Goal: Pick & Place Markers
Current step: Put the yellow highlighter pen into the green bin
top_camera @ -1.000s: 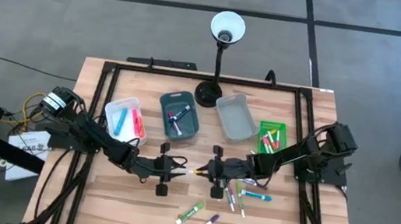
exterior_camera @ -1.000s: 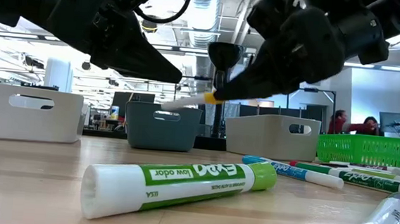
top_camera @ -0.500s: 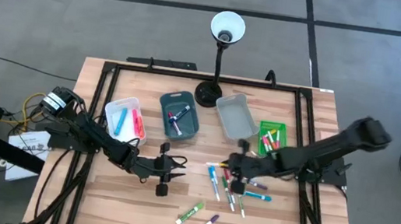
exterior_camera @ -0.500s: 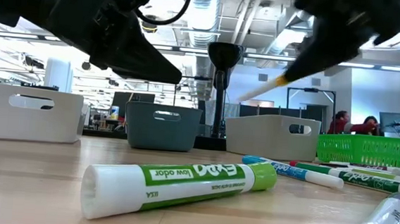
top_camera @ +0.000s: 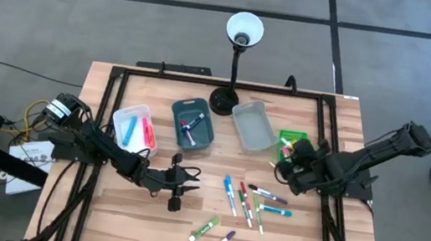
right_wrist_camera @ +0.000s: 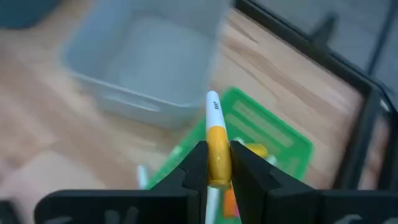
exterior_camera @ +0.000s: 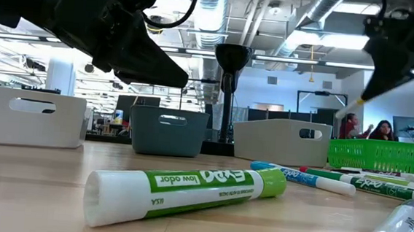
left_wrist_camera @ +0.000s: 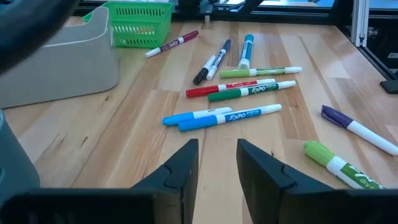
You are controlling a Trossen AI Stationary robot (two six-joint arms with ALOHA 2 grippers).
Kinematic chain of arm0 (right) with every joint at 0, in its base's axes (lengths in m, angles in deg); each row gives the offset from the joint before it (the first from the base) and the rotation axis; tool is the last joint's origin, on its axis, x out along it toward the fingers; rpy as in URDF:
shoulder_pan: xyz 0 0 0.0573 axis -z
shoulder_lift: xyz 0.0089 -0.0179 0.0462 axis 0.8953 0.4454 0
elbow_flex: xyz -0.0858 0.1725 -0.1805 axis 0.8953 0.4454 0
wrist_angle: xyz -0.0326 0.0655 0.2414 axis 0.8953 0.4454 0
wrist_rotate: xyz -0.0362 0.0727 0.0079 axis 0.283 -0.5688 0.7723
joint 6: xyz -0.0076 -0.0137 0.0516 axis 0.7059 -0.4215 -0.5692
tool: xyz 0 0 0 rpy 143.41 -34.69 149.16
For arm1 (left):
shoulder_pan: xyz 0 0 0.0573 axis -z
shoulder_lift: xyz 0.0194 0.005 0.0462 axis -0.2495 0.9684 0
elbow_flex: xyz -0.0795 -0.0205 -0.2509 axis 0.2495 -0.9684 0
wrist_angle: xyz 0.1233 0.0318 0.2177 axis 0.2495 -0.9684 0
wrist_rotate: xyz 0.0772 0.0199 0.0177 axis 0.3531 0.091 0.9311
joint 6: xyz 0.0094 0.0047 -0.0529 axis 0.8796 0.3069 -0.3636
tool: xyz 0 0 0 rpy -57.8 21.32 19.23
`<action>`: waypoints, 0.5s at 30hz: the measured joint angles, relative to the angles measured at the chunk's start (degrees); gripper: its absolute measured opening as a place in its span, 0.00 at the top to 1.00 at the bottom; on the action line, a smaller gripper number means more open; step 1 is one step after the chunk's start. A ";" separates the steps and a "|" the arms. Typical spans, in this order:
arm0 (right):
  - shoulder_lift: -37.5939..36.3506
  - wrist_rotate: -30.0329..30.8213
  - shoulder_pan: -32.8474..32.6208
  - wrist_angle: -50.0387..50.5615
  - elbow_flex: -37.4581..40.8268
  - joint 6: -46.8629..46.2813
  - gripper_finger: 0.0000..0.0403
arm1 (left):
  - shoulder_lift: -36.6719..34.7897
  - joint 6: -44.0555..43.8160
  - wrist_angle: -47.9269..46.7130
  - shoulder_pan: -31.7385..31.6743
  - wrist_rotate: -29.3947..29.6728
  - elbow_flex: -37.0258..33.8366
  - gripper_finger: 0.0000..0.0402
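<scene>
We hold the orange-and-white marker [right_wrist_camera: 214, 144] clenched in the right fingers [right_wrist_camera: 216, 167], its long axis pointing out past the tips, directly above the green basket [right_wrist_camera: 273, 134] at the worktop's right, while the left fingers [left_wrist_camera: 216, 163] wait released.

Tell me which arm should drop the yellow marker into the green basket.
Right. The right gripper is already shut on the yellow marker and sits by the green basket. The left gripper is empty, open, and parked near the table's middle.
</scene>
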 joint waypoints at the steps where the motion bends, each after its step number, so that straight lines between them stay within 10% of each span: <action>1: 0.24 -0.09 0.04 0.89 0.73 -2.55 0.88 | 0.00 0.00 0.00 0.00 0.00 0.00 0.74; 15: 1.61 -14.35 7.73 -3.14 6.42 -8.16 0.86 | 0.00 0.00 0.00 0.00 -0.01 0.00 0.74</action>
